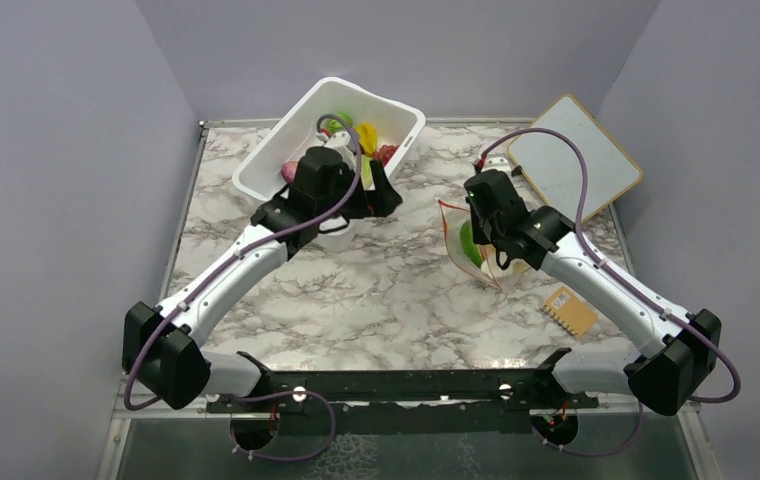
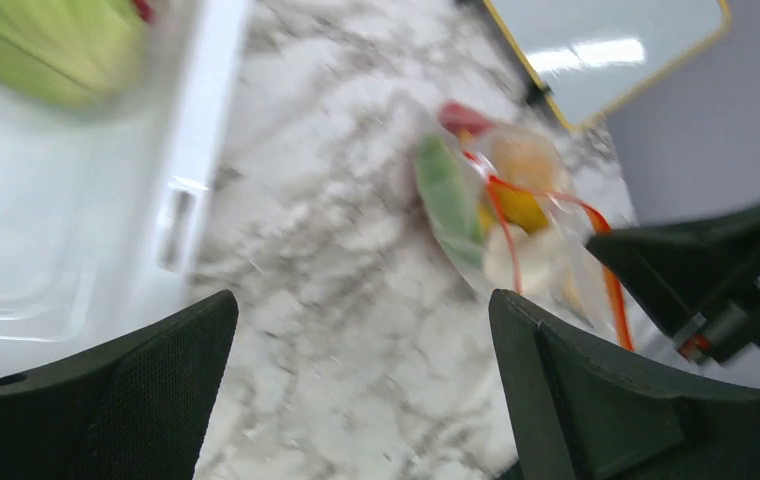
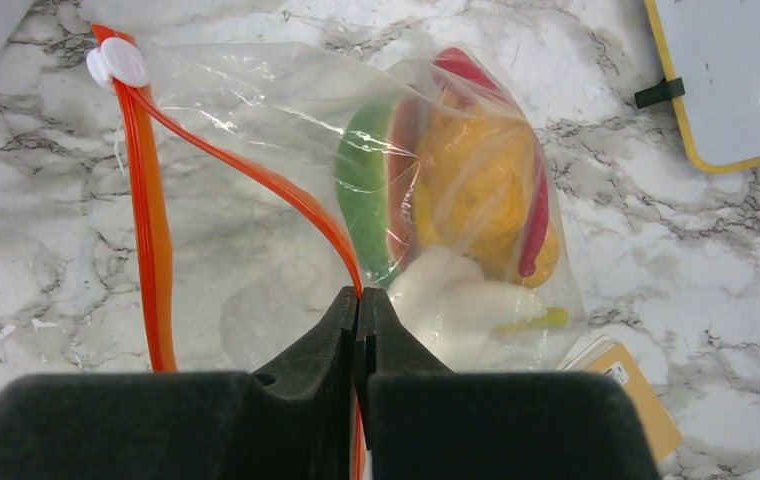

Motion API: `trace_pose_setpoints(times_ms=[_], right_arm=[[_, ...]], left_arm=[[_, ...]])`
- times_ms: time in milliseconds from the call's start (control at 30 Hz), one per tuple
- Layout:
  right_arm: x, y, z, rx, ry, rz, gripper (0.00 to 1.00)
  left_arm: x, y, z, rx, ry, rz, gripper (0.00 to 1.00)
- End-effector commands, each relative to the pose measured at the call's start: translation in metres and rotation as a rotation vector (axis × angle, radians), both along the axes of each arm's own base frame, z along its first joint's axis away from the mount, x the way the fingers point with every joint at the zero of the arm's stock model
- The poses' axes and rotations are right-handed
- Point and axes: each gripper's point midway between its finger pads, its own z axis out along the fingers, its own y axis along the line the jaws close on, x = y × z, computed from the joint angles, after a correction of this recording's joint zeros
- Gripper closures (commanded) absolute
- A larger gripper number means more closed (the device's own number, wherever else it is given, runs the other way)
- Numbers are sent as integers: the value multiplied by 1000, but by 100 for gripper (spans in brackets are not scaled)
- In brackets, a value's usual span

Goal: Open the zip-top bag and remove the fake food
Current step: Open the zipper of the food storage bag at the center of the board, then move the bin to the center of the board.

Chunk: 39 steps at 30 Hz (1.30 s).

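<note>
Lavender walls (image 1: 56,150) enclose a marble-patterned table (image 1: 376,290), where the right gripper (image 3: 358,300) is clamped on one orange-red zip strip of the zip-top bag (image 3: 256,150). The bag lies right of centre with its mouth parted and its white slider (image 3: 116,62) at the strip's end. Inside, the fake food (image 3: 476,190) sits bunched together. The left gripper (image 2: 363,300) hangs by the near wall of the white tub (image 1: 256,175), jaws spread wide and empty. A yellow-framed whiteboard (image 1: 576,160) lies in the far right corner. Print on a tan card (image 1: 571,310) beside the bag is too small to read.
</note>
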Motion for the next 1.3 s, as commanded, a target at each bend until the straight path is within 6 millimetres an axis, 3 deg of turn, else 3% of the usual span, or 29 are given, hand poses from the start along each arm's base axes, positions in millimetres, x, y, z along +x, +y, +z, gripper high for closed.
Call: trace_pose_setpoints(times_ms=[0, 133, 267, 400, 500, 700, 900, 1033, 1133, 1267], right_arm=[[3, 11, 3, 62, -24, 1, 99], [3, 15, 3, 78, -20, 15, 99], [3, 18, 4, 83, -12, 26, 99], [1, 19, 2, 94, -9, 33, 99], [0, 19, -2, 89, 2, 36, 99], [-2, 20, -5, 82, 17, 52, 99], [-2, 26, -8, 99, 21, 75, 99], [-4, 31, -11, 115, 38, 95, 99], [-4, 35, -13, 128, 40, 110, 99], [-3, 35, -12, 128, 45, 104, 99]], left_arm=[[50, 47, -8, 199, -88, 60, 1], [79, 64, -34, 285, -19, 16, 1], [87, 70, -68, 304, 79, -29, 1], [70, 61, -102, 261, 189, -117, 1], [56, 66, -123, 269, 254, -109, 1], [26, 70, -137, 223, 332, -88, 1], [-13, 73, -141, 141, 389, -38, 1], [-38, 67, -128, 103, 370, -45, 1], [-38, 68, -96, 95, 260, -17, 1], [-22, 82, -38, 80, 65, 88, 1]])
